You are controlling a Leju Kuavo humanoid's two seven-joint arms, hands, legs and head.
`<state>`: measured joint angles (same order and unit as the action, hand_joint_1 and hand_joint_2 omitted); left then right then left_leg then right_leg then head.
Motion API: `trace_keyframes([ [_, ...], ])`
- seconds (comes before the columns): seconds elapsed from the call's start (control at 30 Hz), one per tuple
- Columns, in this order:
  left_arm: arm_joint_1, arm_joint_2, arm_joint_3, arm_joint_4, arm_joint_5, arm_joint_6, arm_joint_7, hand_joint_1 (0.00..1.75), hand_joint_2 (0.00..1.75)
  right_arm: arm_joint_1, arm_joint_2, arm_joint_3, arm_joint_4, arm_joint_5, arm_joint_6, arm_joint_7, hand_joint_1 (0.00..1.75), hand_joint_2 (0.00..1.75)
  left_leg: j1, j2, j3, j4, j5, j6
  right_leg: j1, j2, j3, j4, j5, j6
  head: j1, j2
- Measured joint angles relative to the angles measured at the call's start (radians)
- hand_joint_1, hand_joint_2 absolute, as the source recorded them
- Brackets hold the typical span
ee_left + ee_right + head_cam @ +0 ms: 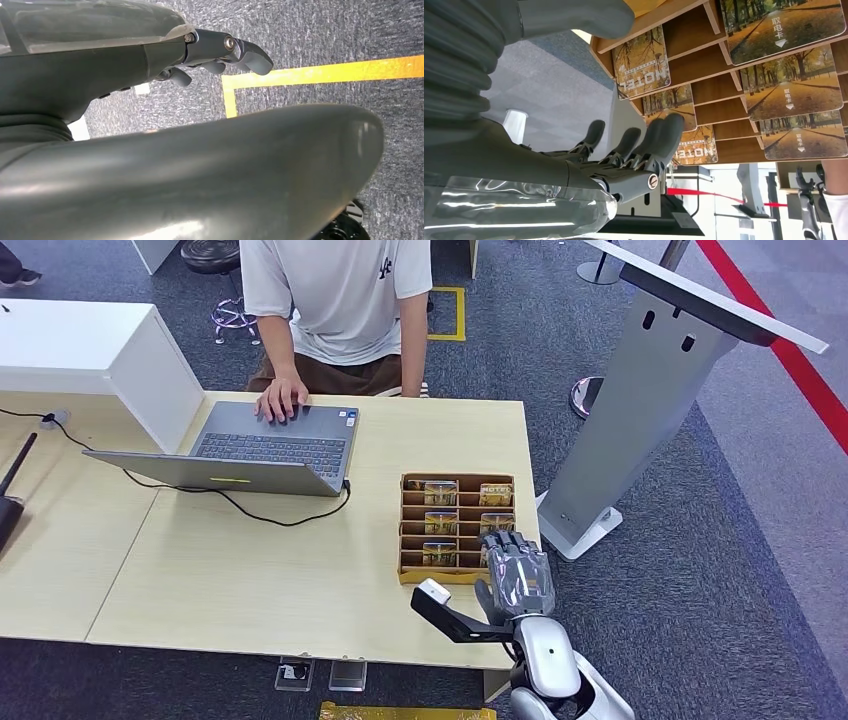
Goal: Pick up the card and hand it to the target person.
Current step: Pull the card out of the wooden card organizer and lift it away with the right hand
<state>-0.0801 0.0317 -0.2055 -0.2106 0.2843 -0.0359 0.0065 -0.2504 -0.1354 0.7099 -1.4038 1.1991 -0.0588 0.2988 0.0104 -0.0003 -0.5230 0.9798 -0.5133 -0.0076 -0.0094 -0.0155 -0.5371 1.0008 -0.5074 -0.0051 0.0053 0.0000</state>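
Pale tabletop (250, 580) is carrying the rack (457, 528); the right hand (517, 570), fingers apart and holding nothing, is hovering at its near right corner, cards (497, 523) standing just ahead.

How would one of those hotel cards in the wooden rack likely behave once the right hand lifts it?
Each card looks thin, flat and straight-edged, so probably stiff and light. Its glossy printed face may be slippery between the fingers. Standing on edge in the rack, it would likely slide out rather than tip.
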Motion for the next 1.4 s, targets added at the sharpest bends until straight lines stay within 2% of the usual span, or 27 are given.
trace_keyframes([
  [0.3, 0.000, 0.000, -0.002, 0.000, 0.012, -0.002, 0.000, 0.00, 0.00, -0.019, 0.006, -0.001, 0.011, -0.014, -0.018, -0.008, 0.46, 1.75, 0.000, 0.000, 0.000, 0.000, 0.000, 0.000, 0.000, 0.000, 0.000, 0.000, 0.000, 0.000, 0.000, 0.000],
  [0.57, 0.000, 0.000, -0.013, 0.000, 0.014, -0.005, -0.001, 0.00, 0.00, -0.044, 0.009, -0.016, 0.024, -0.024, -0.025, -0.001, 0.64, 1.75, 0.000, 0.000, 0.000, 0.000, 0.000, 0.000, 0.000, 0.000, 0.000, 0.000, 0.000, 0.000, 0.000, 0.000],
  [1.03, 0.000, 0.000, -0.029, 0.000, 0.014, -0.010, 0.000, 0.00, 0.00, -0.059, 0.016, -0.037, 0.084, -0.043, -0.032, 0.002, 0.71, 1.75, 0.000, 0.000, 0.000, 0.000, 0.000, 0.000, 0.000, 0.000, 0.000, 0.000, 0.000, 0.000, 0.000, 0.000],
  [1.2, 0.000, 0.000, -0.036, 0.000, 0.014, -0.010, 0.000, 0.00, 0.00, -0.059, 0.018, -0.039, 0.103, -0.047, -0.032, 0.004, 0.88, 1.75, 0.000, 0.000, 0.000, 0.000, 0.000, 0.000, 0.000, 0.000, 0.000, 0.000, 0.000, 0.000, 0.000, 0.000],
  [1.4, 0.000, 0.001, -0.039, 0.000, 0.017, -0.010, -0.001, 0.00, 0.00, -0.059, 0.021, -0.040, 0.120, -0.055, -0.031, 0.004, 0.85, 1.75, 0.000, 0.000, 0.000, 0.000, 0.000, 0.000, 0.000, 0.000, 0.000, 0.000, 0.000, 0.000, 0.000, 0.000],
])
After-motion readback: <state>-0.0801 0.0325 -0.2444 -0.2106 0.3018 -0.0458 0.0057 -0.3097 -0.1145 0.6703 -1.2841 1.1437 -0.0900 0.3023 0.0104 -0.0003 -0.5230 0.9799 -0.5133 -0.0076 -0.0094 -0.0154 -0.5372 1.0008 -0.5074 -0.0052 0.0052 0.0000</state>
